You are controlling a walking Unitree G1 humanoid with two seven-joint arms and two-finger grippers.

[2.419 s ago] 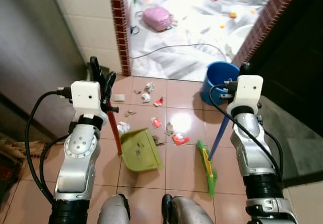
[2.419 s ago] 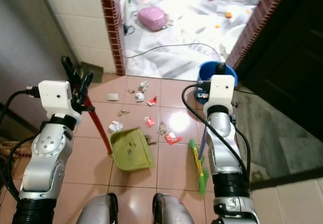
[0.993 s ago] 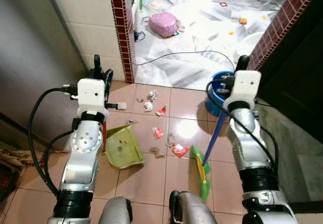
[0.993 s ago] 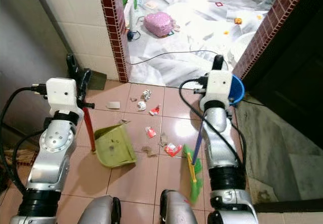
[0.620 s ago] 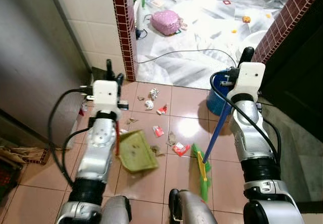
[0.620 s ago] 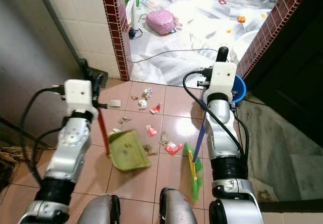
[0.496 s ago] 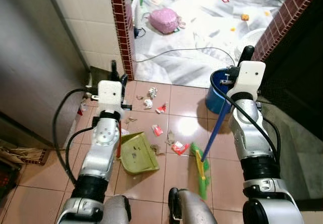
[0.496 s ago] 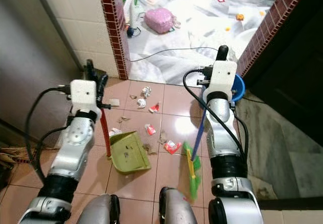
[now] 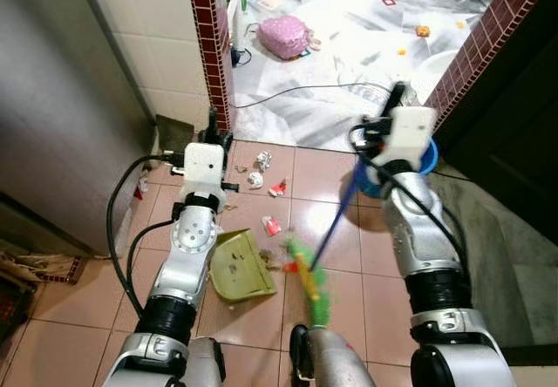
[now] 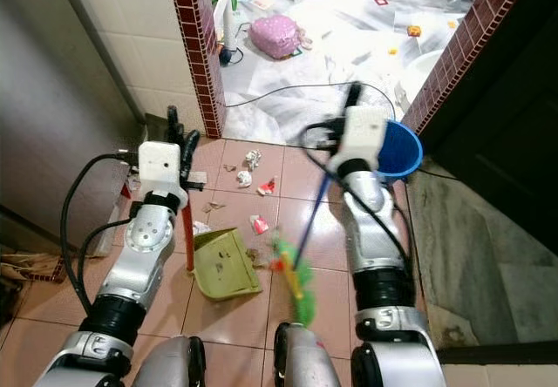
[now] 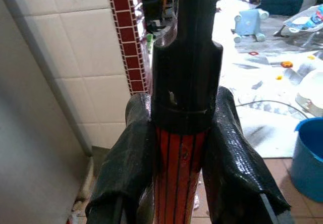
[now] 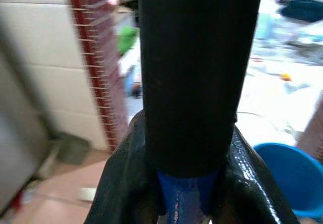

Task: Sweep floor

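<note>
Green-bristled broom (image 9: 307, 275) on its blue handle, pinched in my right end effector (image 12: 186, 173), drags litter toward the yellow-green plastic dustpan (image 9: 237, 265) my left end effector (image 11: 176, 148) clamps by its red handle; next, push scraps in.

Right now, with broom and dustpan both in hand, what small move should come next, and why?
Probably carry the stroke on toward the green plastic dustpan. The right gripper is shut on the blue-handled green broom, blurred just beside the pan's mouth, where scraps lie; the left gripper holds the pan's red handle.
</note>
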